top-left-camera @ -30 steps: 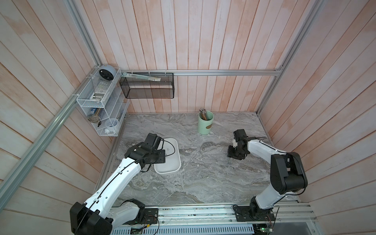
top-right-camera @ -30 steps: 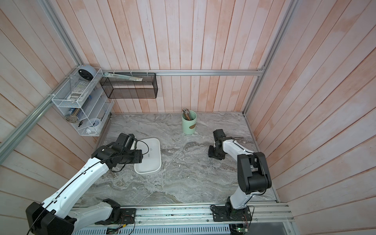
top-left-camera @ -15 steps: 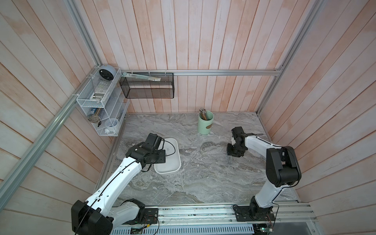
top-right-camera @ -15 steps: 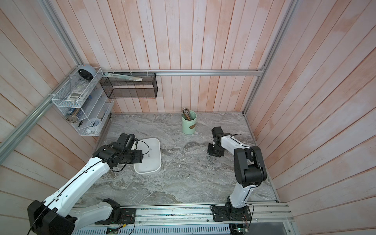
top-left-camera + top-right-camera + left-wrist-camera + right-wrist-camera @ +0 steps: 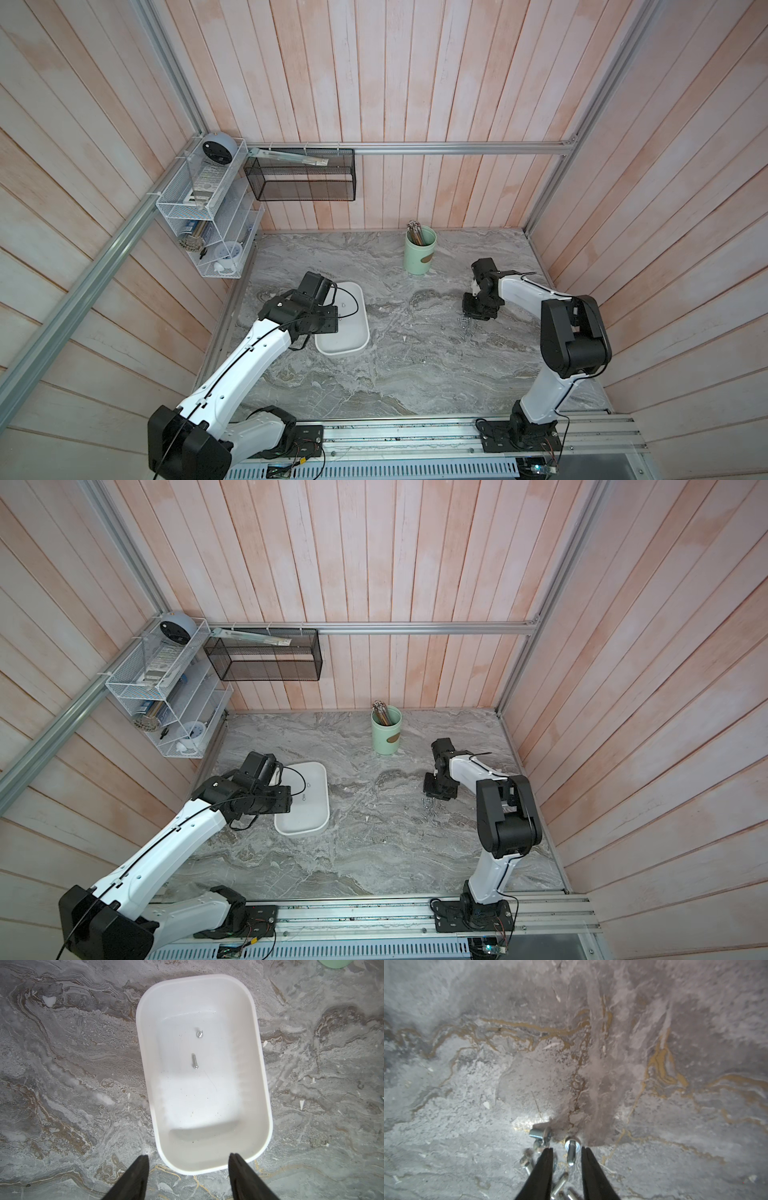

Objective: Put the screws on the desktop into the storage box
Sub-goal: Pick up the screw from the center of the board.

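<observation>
Two tiny silvery metal screws (image 5: 195,1061) lie in the one shallow white plastic storage box (image 5: 265,1084). On the grey marble-patterned tabletop (image 5: 467,1105), right of centre, a cluster of loose screws (image 5: 537,1134) shows at least six — some overlap, so the exact number cannot be told. One pale green cylindrical cup (image 5: 419,255), one black mesh basket (image 5: 301,183), one white wire rack (image 5: 195,203).

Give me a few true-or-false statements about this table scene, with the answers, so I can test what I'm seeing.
1. The storage box holds two screws. True.
2. The green cup is empty. False: brown sticks stand in it.
3. The right arm's jaws straddle a screw lying on the desktop. True.
4. The left arm's jaws grip a screw. False: they are open and empty, by the box's edge.
</observation>
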`<state>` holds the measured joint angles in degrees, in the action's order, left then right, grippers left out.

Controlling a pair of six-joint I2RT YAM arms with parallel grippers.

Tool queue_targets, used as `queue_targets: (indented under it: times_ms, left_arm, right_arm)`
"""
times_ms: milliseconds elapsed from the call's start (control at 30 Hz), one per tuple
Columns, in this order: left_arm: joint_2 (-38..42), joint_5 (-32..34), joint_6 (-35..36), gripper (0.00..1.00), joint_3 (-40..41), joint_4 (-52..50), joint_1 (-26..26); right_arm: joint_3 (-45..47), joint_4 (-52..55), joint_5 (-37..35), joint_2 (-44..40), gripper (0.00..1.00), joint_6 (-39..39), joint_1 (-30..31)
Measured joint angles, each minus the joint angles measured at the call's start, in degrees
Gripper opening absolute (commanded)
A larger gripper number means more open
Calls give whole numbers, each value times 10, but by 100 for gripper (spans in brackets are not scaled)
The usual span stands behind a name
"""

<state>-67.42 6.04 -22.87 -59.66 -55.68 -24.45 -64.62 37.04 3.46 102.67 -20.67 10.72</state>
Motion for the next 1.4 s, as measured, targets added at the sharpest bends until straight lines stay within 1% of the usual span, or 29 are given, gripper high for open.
queue_targets:
  times_ms: [200,333,400,567,700,800,867,933,1000,1067,1167,1233,1333,1400]
  left_arm:
    - [-5,0,0,66,0,0,0]
    - [-9,1,0,66,0,0,0]
    - [-9,2,0,66,0,0,0]
    - [-10,2,0,67,0,0,0]
    - [-10,2,0,67,0,0,0]
    - [-10,4,0,66,0,0,0]
    - [-9,6,0,66,0,0,0]
    - [-9,11,0,67,0,0,0]
    - [-9,19,0,67,0,0,0]
    - [-8,28,0,67,0,0,2]
    - [-4,44,-1,67,0,-1,6]
    - [-2,54,-1,67,0,-1,10]
    - [1,65,-3,67,0,-1,16]
    - [2,67,-3,67,0,-1,19]
  right_arm:
    - [0,3,-6,0,20,7,0]
    - [-2,3,-6,5,11,9,0]
    - [-4,3,-6,6,10,10,0]
    - [-5,5,-6,6,1,12,0]
    - [-5,8,-5,-3,0,12,0]
    - [-5,7,7,-41,0,9,8]
    - [-5,0,23,-80,0,6,25]
    - [-6,-16,46,-116,0,-4,55]
    - [-12,-33,67,-132,0,-18,94]
    - [-26,-51,87,-129,0,-32,136]
    - [-60,-80,109,-100,0,-48,203]
    - [-92,-98,122,-66,0,-58,249]
    - [-142,-121,134,-7,0,-69,302]
    - [-178,-125,138,34,0,-76,326]
